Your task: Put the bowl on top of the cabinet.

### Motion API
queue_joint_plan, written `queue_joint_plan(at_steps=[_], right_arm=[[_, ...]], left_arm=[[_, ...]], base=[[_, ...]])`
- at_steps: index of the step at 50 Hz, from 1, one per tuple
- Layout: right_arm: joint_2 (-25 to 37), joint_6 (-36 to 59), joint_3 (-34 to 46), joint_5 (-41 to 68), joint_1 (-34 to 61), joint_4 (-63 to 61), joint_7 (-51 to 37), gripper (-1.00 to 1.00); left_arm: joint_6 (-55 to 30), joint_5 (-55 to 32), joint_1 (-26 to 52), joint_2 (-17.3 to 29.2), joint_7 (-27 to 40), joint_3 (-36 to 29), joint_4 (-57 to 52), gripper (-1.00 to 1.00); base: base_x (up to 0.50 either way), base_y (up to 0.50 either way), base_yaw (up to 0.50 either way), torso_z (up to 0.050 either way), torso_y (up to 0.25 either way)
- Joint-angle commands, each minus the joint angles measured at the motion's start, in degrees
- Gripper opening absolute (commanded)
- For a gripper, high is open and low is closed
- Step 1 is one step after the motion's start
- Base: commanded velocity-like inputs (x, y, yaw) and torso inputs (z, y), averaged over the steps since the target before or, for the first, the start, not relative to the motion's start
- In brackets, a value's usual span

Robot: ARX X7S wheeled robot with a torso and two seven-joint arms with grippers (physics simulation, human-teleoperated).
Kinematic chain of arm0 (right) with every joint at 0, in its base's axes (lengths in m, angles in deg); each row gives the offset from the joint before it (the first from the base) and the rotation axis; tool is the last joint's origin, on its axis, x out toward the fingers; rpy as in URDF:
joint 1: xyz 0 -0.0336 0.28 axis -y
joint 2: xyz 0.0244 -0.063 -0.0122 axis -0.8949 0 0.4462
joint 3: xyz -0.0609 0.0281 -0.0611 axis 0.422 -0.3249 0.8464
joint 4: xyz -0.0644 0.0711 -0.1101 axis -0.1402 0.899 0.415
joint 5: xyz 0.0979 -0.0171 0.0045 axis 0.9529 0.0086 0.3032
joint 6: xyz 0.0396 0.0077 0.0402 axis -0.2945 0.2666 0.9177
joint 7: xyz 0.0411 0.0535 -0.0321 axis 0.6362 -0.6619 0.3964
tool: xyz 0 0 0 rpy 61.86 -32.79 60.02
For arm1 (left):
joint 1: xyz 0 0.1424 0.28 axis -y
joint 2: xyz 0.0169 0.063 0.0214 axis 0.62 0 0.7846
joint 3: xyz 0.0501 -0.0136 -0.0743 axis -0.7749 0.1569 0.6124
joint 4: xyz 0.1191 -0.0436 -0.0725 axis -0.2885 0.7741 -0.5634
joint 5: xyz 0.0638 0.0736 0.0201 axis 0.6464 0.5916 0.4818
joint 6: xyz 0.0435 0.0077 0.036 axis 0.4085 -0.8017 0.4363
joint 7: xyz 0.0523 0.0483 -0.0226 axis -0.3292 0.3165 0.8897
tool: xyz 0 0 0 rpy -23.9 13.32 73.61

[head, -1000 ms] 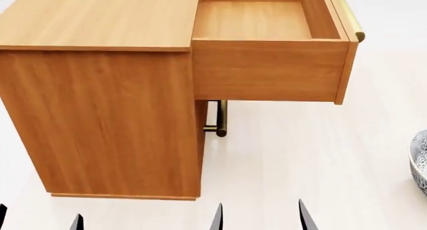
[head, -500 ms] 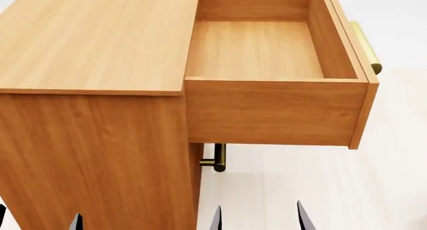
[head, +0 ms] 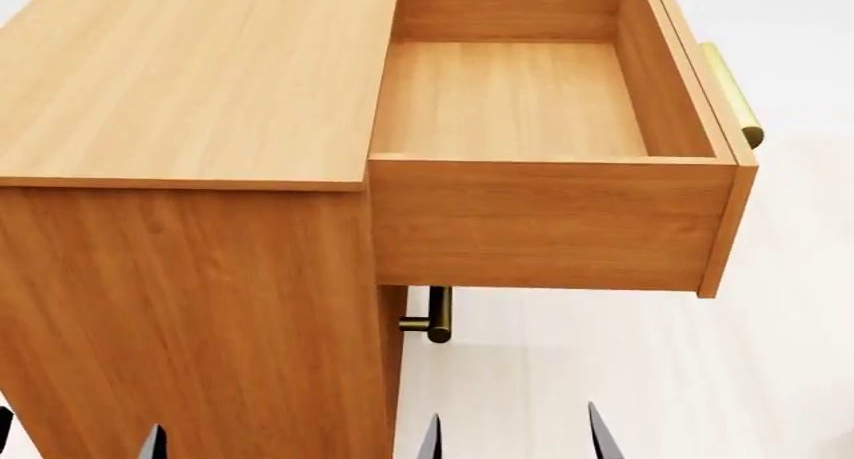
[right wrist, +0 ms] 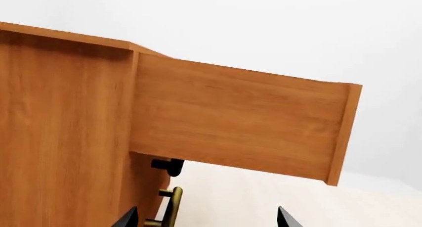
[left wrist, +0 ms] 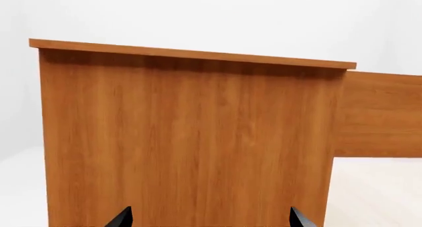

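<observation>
Pale floor (head: pixel 641 379), plain white walls. Cabinet (head: pixel 187 89) fills the head view, flat top bare, top drawer (head: pixel 534 109) pulled out with nothing in it, brass handle (head: pixel 731 94) on its front. Left gripper (head: pixel 78 441) and right gripper (head: pixel 514 437) both spread apart, holding nothing, only fingertips showing at the frame edge. Bowl only a sliver at the head view's lower right edge.

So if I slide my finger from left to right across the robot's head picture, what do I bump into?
Cabinet top → open drawer, nothing showing inside → brass handle on the drawer's front → pale floor. Just a sliver of the bowl shows at the lower right edge.
</observation>
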Motion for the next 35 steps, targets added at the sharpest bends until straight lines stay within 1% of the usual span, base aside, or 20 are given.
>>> queue_joint_plan(at_steps=[1,2,3,5,6,7,8,9,11,12,13,15,16,17,20,21,25,29,33,35], right_arm=[[2.21,3.34,1.25,-2.87,0.09,-1.87,-0.54,1.0],[3.07,4.42,1.07,-3.93,-0.13,-3.78,-0.73,1.0],[5.03,-1.86,-4.3,-0.53,-4.92,-2.76,-1.15,1.0],[6.93,-0.72,-8.3,0.42,-6.85,-3.87,-1.28,1.0],[7.48,7.88,-11.09,2.85,-3.15,-9.85,0.53,1.0],[11.13,11.21,-12.77,6.35,-1.71,-9.88,0.17,1.0],[12.95,10.38,-13.96,7.96,-3.71,-9.85,-0.08,1.0],[16.84,11.24,-14.47,8.87,-4.26,-9.84,1.15,1.0],[23.88,9.95,-17.22,19.18,-3.62,-9.87,-1.92,1.0],[28.79,9.43,-17.22,25.41,-2.69,-9.87,-6.39,1.0],[36.22,7.26,-20.9,33.42,-3.7,-9.86,-9.28,1.0],[41.64,3.39,-27.47,41.58,-7.85,-9.68,-10.05,1.0],[43.14,2.95,-36.07,46.87,-12.2,-8.99,-9.95,1.0],[43.79,2.84,-40.83,49.19,-14.83,-8.59,-9.27,1.0],[43.64,3.47,-50.21,53.07,-20.03,-7.44,-8.49,1.0],[42.74,4.14,-56.21,55.7,-22.86,-6.43,-7.25,1.0],[41.95,6.71,-65.47,59.27,-27.29,-6.03,-5.77,1.0],[41.83,11.38,-78.81,66.68,-31.04,-5.69,-4.14,1.0],[42.63,14.49,-84.64,71.38,-31.71,-3.71,-4.3,1.0],[41.56,13.53,-81.94,68.5,-31.43,-2.54,-3.56,1.0]], left_arm=[[0.01,-0.57,0.25,0.55,0.2,-0.05,0.58,1.0],[0.08,-0.83,0.27,0.68,0.15,0.19,0.65,1.0],[-0.24,-1.52,0.75,0.82,0.23,1.0,1.09,1.0],[-0.94,-2.55,1.75,0.56,0.41,1.58,2.37,1.0],[-1.25,-2.52,2.41,0.46,0.4,1.35,3.05,1.0],[-1.44,-2.19,2.88,0.3,0.54,0.98,3.52,1.0],[-1.41,-1.99,2.89,0.36,0.53,0.7,3.43,1.0],[-1.31,-1.5,2.97,0.47,0.38,0.17,3.73,1.0],[-1.08,-1.67,2.88,0.51,0.29,0.07,3.8,1.0],[-1.06,-1.57,2.82,0.64,0.22,-0.11,3.72,1.0],[-0.8,-1.47,2.66,0.7,0.19,-0.18,3.71,1.0],[-1.03,-1.51,3.07,0.75,0.21,-0.33,3.89,1.0],[-0.97,-1.67,3.17,0.76,0.27,-0.12,3.95,1.0],[-0.75,-1.59,3.12,0.77,0.28,-0.13,4.11,1.0],[-0.69,-1.51,3.3,0.82,0.4,-0.21,4.39,1.0],[-0.37,-1.57,2.97,0.95,0.35,-0.14,4.13,1.0],[-0.39,-1.73,2.9,1.17,0.53,-0.03,3.89,1.0],[-0.04,-2.04,2.6,1.39,0.66,0.32,3.59,1.0],[-0.07,-2.2,2.76,1.51,0.79,0.35,3.64,1.0],[0.05,-2.18,2.8,1.64,0.79,0.36,3.71,1.0]], base=[[0.0,0.0,0.0,0.0,0.0],[0.0,0.0,0.0,0.0,0.0],[0.0,0.0,0.0,0.0,0.0],[0.0,0.0,0.0,0.0,0.0],[0.0,0.0,0.0,0.0,0.0],[0.0,0.0,0.0,0.0,0.0],[0.0,0.0,0.0,0.0,0.0],[0.0,0.0,0.0,0.0,0.0],[0.0,0.0,0.0,0.0,0.0],[0.0,0.0,0.0,0.0,0.0],[0.0,0.0,0.0,0.0,0.0],[0.0,0.0,0.0,0.0,0.0],[0.0,0.0,0.0,0.0,0.0],[0.0,0.0,0.0,0.0,0.0],[0.0,0.0,0.0,0.0,0.0],[0.0,0.0,0.0,0.0,0.0],[0.0,0.0,0.0,0.0,0.0],[0.0,0.0,0.0,0.0,0.0],[0.0,0.0,0.0,0.0,0.0],[0.0,0.0,0.0,0.0,0.0]])
